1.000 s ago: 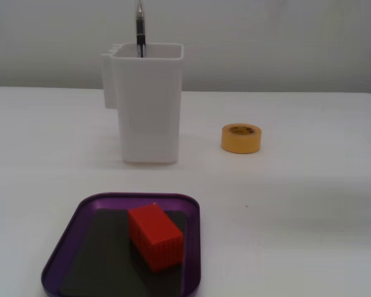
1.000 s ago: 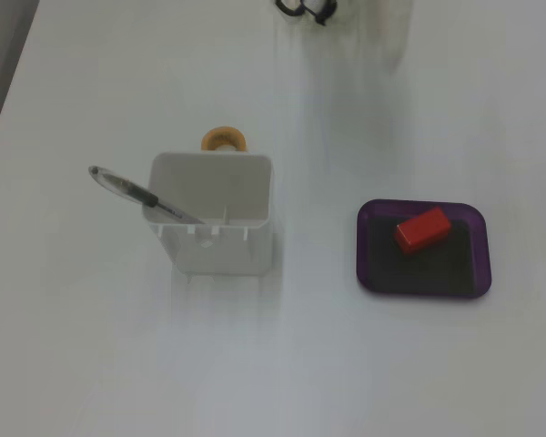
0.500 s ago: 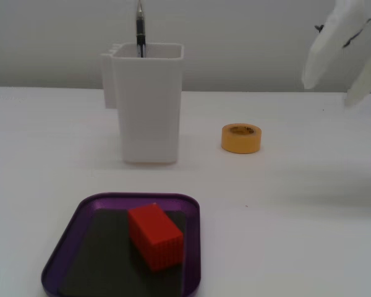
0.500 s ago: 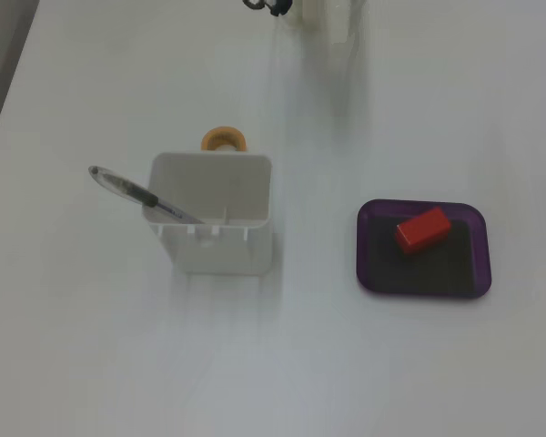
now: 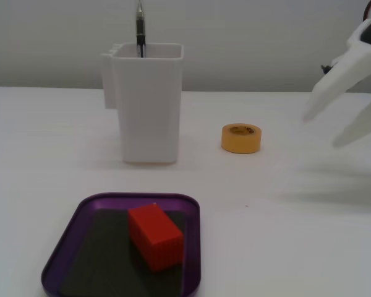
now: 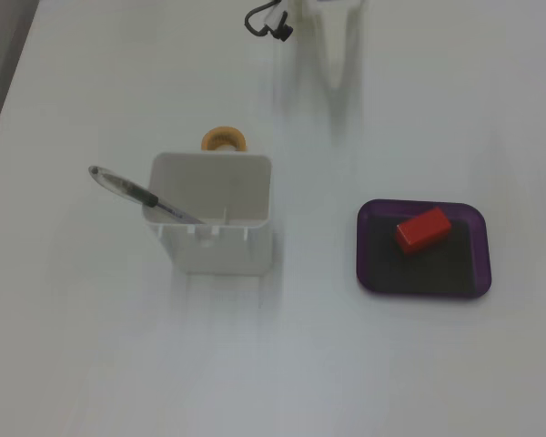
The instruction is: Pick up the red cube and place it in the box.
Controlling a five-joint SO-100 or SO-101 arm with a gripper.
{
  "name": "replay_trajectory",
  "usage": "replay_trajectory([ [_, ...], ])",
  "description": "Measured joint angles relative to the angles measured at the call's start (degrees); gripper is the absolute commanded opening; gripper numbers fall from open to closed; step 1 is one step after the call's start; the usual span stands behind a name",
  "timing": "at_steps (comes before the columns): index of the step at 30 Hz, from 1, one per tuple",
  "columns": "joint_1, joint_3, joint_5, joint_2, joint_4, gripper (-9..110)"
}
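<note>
No legible writing anywhere. Red cube [image 5: 156, 236] lies inside box [image 5: 191, 247]. End effector [image 5: 349, 111] spread open, empty, above worktop [image 5: 284, 247]. Only a fixed view from above shows pen [image 6: 141, 194] fully.

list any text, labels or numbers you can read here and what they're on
None can be read.
Tape roll: dark marks inside the core, too blurred to read.
Pen in the white container: no legible print.
Red cube, purple box, gripper: no text.
</note>
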Motion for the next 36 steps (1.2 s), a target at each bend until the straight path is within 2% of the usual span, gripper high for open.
replay_trajectory([
  [3, 0.79, 5.1, 0.88, 2.02, -0.18, 16],
  [9, 2.99, 7.38, 10.02, 7.21, -0.18, 16],
  [30, 3.08, 11.95, 11.07, 10.02, -0.18, 15],
  [33, 3.08, 12.3, 11.07, 10.02, -0.18, 10],
  [36, 3.08, 12.57, 11.07, 10.02, -0.18, -1],
])
